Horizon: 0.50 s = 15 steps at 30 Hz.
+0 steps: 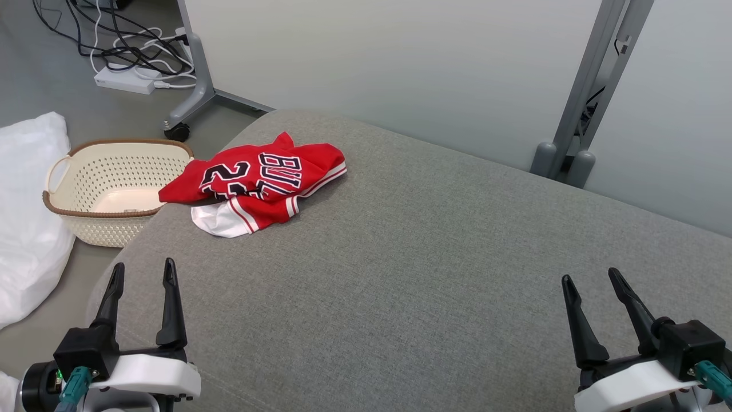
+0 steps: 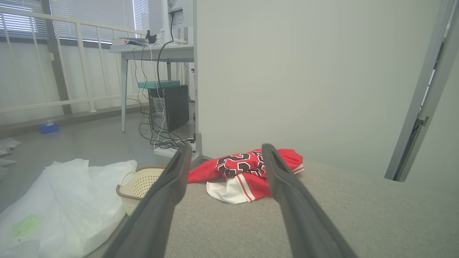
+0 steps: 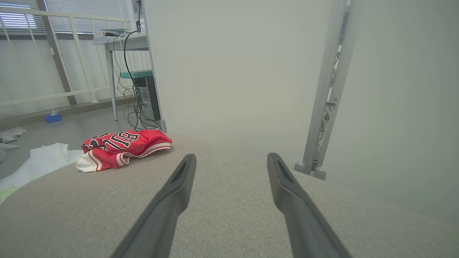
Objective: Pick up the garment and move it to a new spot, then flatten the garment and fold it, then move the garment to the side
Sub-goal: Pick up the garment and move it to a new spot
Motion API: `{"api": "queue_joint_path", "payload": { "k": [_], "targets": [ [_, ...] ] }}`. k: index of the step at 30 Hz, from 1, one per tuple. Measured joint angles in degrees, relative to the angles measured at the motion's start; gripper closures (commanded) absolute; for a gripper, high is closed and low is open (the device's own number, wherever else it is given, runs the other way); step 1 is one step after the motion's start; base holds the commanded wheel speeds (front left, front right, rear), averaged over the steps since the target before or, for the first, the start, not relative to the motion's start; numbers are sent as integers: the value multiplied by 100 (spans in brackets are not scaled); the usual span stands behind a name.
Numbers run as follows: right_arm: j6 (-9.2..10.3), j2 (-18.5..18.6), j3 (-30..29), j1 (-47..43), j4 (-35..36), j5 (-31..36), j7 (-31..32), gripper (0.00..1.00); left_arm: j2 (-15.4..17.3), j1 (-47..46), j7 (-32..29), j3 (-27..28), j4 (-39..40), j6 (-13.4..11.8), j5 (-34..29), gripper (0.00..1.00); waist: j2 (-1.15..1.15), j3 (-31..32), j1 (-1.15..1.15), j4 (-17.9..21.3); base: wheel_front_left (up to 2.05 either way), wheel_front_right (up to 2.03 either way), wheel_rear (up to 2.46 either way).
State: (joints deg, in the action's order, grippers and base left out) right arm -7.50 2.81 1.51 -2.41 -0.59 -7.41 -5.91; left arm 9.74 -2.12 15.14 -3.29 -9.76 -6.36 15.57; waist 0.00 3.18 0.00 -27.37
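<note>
The garment (image 1: 260,183) is a red jersey with black-and-white lettering and white trim, lying crumpled at the far left corner of the grey cushioned surface (image 1: 412,257). One edge of it hangs over the surface's left side. The left wrist view has the garment (image 2: 247,172) straight ahead between the fingers, and the right wrist view has the garment (image 3: 122,148) off to the left. My left gripper (image 1: 143,273) stands open at the lower left, well short of the garment. At the lower right my right gripper (image 1: 589,277) is open too, with nothing between its fingers.
A cream perforated basket (image 1: 108,191) sits on the floor just left of the garment. A white plastic bag (image 1: 26,217) lies beside it. Cables and a power strip (image 1: 123,80) lie on the floor behind. Grey panel walls with metal posts (image 1: 572,131) border the surface's far side.
</note>
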Motion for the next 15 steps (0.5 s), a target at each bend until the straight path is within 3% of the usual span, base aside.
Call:
{"api": "queue_joint_path", "payload": {
  "k": [6, 15],
  "targets": [
    [0, 0, -5, 3, 21, 10, 32, 0, 78, -241, -9, 9, 36, 0, -74, 0, 0, -44, 0, 19, 0, 0, 0],
    [0, -3, 122, 215, 283, 146, 155, 0, 719, -1901, -505, 141, 232, 30, -298, 0, 0, -416, 0, 159, 0, 0, 0]
  ]
}}
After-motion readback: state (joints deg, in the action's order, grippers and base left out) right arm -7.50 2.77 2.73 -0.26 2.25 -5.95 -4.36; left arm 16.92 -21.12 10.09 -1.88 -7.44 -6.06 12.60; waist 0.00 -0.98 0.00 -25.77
